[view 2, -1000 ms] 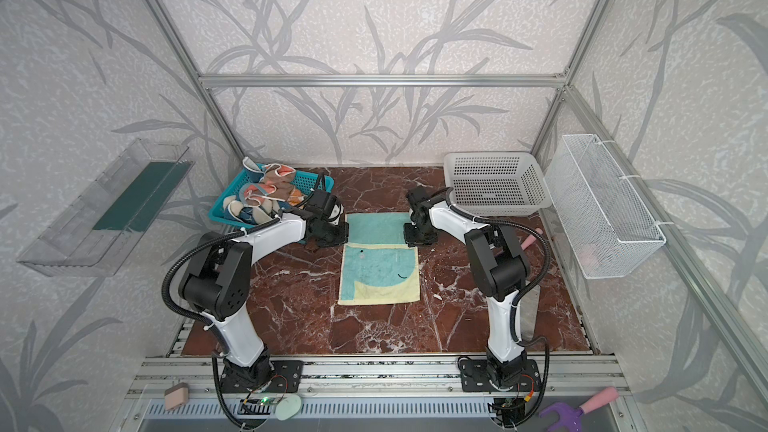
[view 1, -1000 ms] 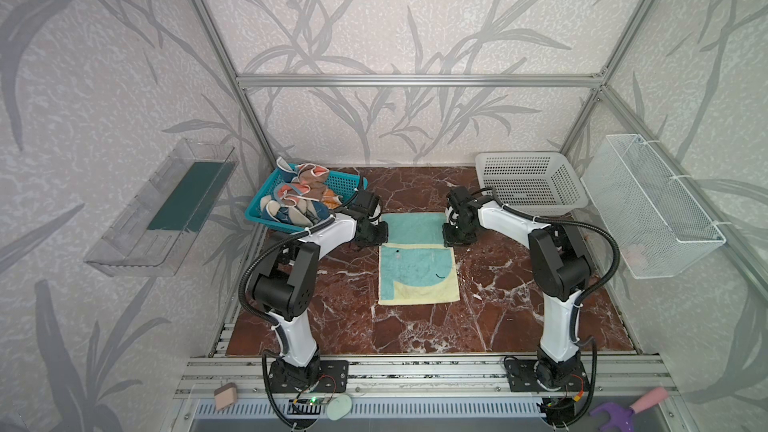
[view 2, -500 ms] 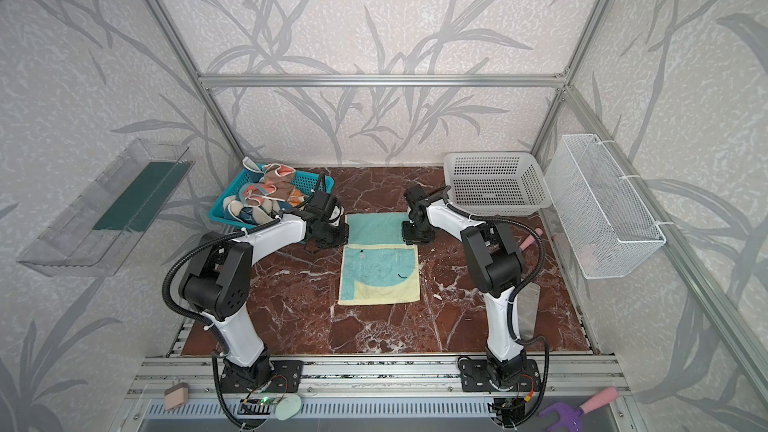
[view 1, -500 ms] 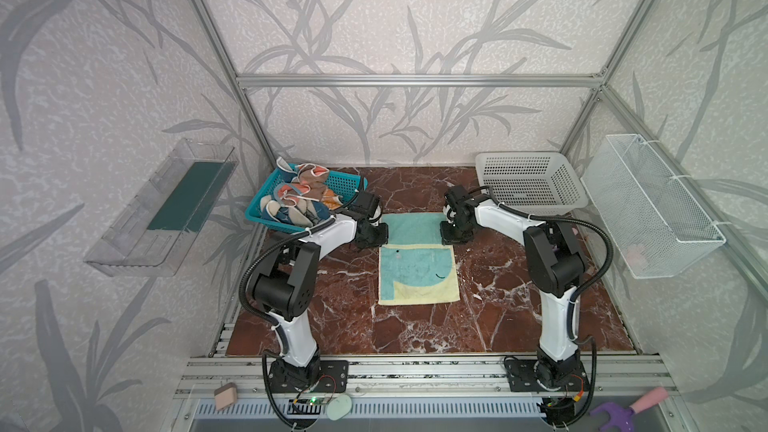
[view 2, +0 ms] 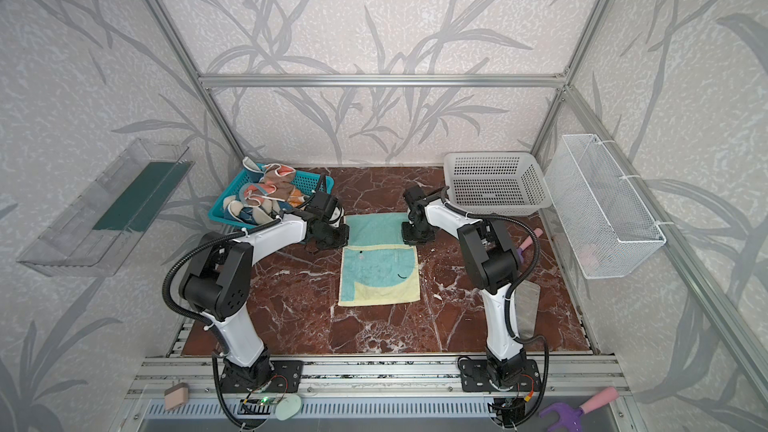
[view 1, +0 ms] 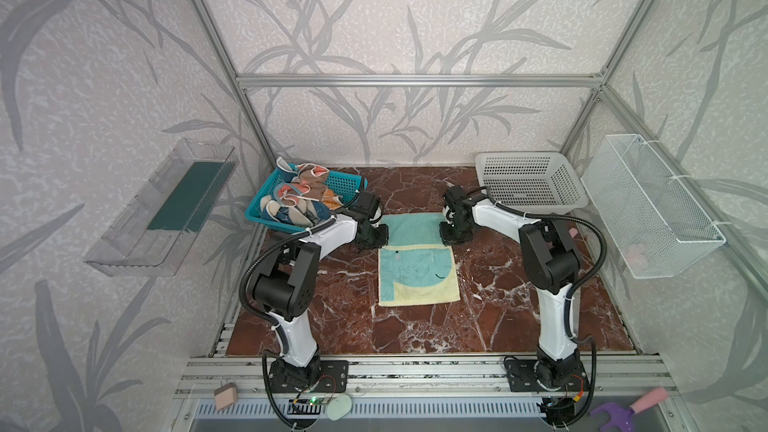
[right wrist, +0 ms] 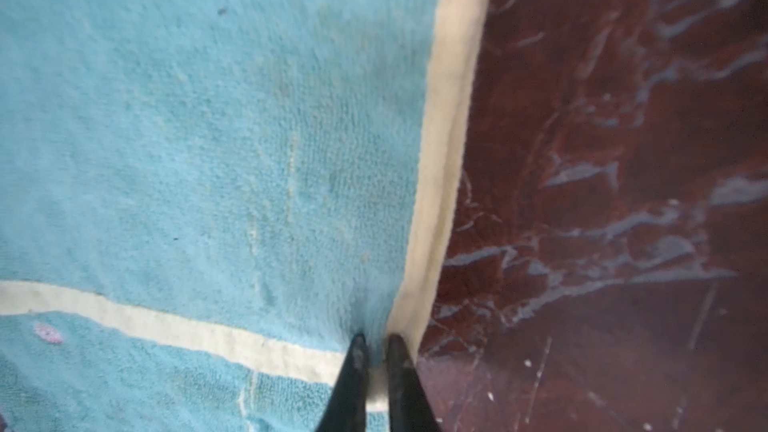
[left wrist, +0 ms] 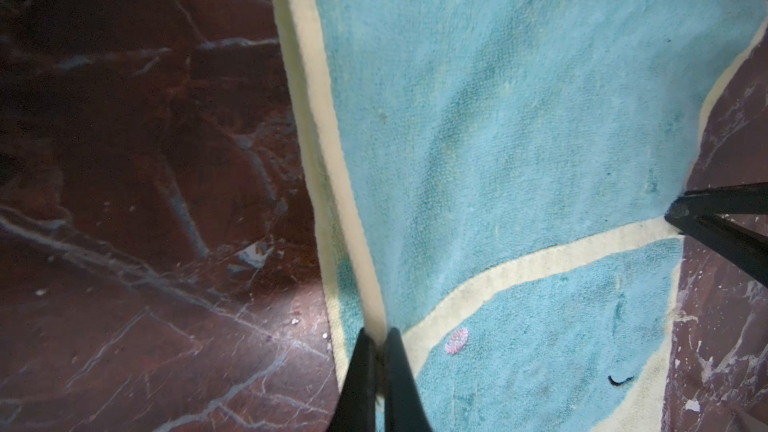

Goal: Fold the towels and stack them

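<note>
**Both pincers gripped the towel's side hems, ready to fold**

At the left, the teal basket (view 1: 266, 212) held crumpled towels (view 1: 297, 197), apparently waiting their turn. Just beside it, the left pincer (left wrist: 376, 346) was pressed together on the pale hem of the blue-and-yellow towel (view 1: 417, 274). That towel lay on the marble surface (view 1: 498, 284) between the arms, with a teal flap over its far part. The right pincer (right wrist: 374, 351) nipped the opposite hem level with the left, probably so the flap would travel evenly without skewing. Farther right stood the white basket (view 1: 528, 184), likely meant for the stack.
</note>
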Robot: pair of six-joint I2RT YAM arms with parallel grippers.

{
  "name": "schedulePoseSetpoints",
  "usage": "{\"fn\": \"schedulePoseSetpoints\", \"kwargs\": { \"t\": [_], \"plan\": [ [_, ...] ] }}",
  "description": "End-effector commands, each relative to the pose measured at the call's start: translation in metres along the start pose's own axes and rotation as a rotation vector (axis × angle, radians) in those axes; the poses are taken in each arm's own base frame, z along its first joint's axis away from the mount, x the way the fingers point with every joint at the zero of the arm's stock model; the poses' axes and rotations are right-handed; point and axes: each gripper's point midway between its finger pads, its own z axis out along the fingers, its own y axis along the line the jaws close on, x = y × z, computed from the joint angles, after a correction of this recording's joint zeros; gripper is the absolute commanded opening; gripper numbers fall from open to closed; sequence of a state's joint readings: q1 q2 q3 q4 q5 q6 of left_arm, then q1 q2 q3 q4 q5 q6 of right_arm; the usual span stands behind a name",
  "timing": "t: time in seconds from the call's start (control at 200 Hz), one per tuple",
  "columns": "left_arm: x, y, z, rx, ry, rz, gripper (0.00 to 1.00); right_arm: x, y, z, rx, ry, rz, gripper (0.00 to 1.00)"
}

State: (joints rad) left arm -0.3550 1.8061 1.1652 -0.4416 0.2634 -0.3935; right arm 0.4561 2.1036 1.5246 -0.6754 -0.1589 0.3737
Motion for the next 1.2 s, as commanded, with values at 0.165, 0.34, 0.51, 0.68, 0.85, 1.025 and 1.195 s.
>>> {"fn": "schedulePoseSetpoints", "kwargs": {
  "t": [0.165, 0.34, 0.51, 0.68, 0.85, 1.025, 1.195],
  "plan": [
    [-0.004, -0.007, -0.021, -0.005, -0.021, 0.028, 0.0, -0.01, 0.0, -0.029, 0.029, -0.029, -0.03, 0.03],
    [-0.014, -0.017, -0.04, 0.02, -0.051, 0.035, 0.0, -0.014, -0.001, -0.056, 0.067, -0.052, -0.077, 0.04],
    [-0.019, -0.029, -0.062, 0.06, -0.085, 0.035, 0.0, -0.015, -0.002, -0.083, 0.099, -0.062, -0.123, 0.05],
    [-0.011, -0.034, -0.06, 0.081, -0.075, 0.03, 0.0, -0.006, -0.003, -0.085, 0.091, -0.04, -0.139, 0.12],
    [0.009, -0.037, -0.033, 0.09, -0.008, 0.016, 0.0, 0.013, -0.004, -0.065, 0.054, 0.005, -0.111, 0.1],
    [0.021, -0.033, -0.021, 0.087, 0.019, 0.003, 0.0, 0.025, -0.003, -0.054, 0.017, 0.03, -0.1, 0.02],
    [0.021, -0.038, -0.025, 0.103, 0.018, 0.001, 0.0, 0.022, -0.002, -0.067, 0.018, -0.001, -0.115, 0.0]
  ]
}}
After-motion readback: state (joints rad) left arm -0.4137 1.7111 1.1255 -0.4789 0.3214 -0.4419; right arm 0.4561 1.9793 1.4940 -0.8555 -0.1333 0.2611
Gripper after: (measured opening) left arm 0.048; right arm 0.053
